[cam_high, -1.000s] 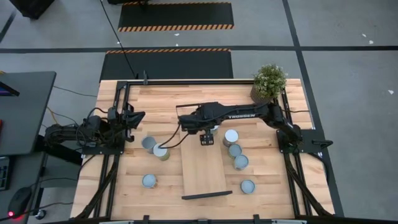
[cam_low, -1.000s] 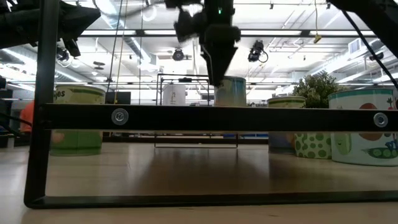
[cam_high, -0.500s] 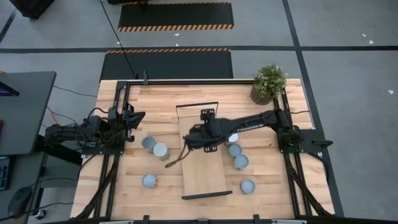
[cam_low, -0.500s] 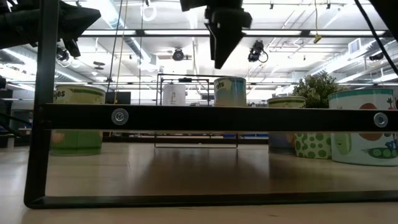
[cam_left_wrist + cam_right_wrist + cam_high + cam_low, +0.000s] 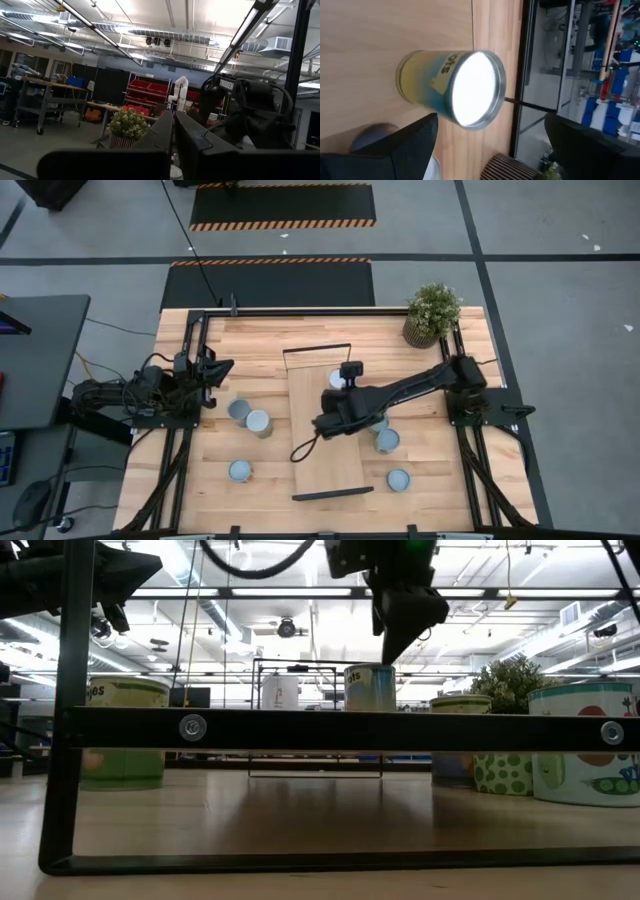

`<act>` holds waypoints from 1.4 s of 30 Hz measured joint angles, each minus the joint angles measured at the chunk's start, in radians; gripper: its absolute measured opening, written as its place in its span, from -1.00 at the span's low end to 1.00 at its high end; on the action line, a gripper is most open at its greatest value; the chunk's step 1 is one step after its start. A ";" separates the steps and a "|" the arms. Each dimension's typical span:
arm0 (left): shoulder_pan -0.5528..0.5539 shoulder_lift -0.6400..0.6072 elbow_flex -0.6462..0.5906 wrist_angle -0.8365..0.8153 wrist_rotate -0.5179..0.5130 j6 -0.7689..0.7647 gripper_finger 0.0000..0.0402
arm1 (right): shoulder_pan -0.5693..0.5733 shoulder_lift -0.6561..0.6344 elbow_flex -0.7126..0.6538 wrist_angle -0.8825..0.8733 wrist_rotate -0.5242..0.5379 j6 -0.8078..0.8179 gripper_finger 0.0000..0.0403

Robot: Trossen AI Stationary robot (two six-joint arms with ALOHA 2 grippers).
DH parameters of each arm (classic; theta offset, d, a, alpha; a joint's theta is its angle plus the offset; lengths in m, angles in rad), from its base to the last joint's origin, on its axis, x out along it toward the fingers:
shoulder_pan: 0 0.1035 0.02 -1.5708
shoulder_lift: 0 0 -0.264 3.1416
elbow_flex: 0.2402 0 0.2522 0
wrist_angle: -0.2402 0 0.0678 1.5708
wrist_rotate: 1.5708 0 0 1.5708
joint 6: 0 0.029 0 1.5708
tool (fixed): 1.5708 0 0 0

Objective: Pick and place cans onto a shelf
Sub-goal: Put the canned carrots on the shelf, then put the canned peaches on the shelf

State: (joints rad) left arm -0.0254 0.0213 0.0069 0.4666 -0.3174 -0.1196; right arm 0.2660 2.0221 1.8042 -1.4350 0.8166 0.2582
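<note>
One can (image 5: pixel 337 379) stands upright on the shelf (image 5: pixel 325 465), near the shelf's far black end frame (image 5: pixel 317 348) and toward its right long edge; the right wrist view shows its shiny round top (image 5: pixel 472 89) and yellow-green label, with bare board around it. The rest of the shelf board, from that can to the near frame, is bare wood. Left of the shelf, two cans (image 5: pixel 258 422) sit touching and a third (image 5: pixel 240 471) stands apart nearer the front edge. Right of the shelf, two more cans (image 5: pixel 387 440) are visible just beside its long edge, another (image 5: pixel 398 479) farther forward. The right gripper (image 5: pixel 330 423) hangs above the middle of the shelf, arm stretched across from the right, fingers (image 5: pixel 410 142) spread wide and empty. The left gripper (image 5: pixel 222 366) waits well left of the shelf, fingers closed together.
</note>
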 joint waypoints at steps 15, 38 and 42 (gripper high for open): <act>0.000 0.000 0.000 0.001 0.000 0.000 -0.89 | -0.061 -0.126 -0.245 0.304 -0.026 -0.124 0.85; 0.000 -0.001 0.000 -0.004 0.000 0.008 -0.89 | -0.077 -0.189 -0.235 0.380 -0.114 -0.176 0.85; 0.000 -0.001 0.000 -0.044 0.000 0.009 -0.89 | -0.082 -0.269 -0.283 0.408 -0.179 -0.144 0.85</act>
State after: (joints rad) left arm -0.0257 0.0208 0.0070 0.4225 -0.3176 -0.1108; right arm 0.1838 1.7530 1.5216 -1.0269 0.6379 0.1144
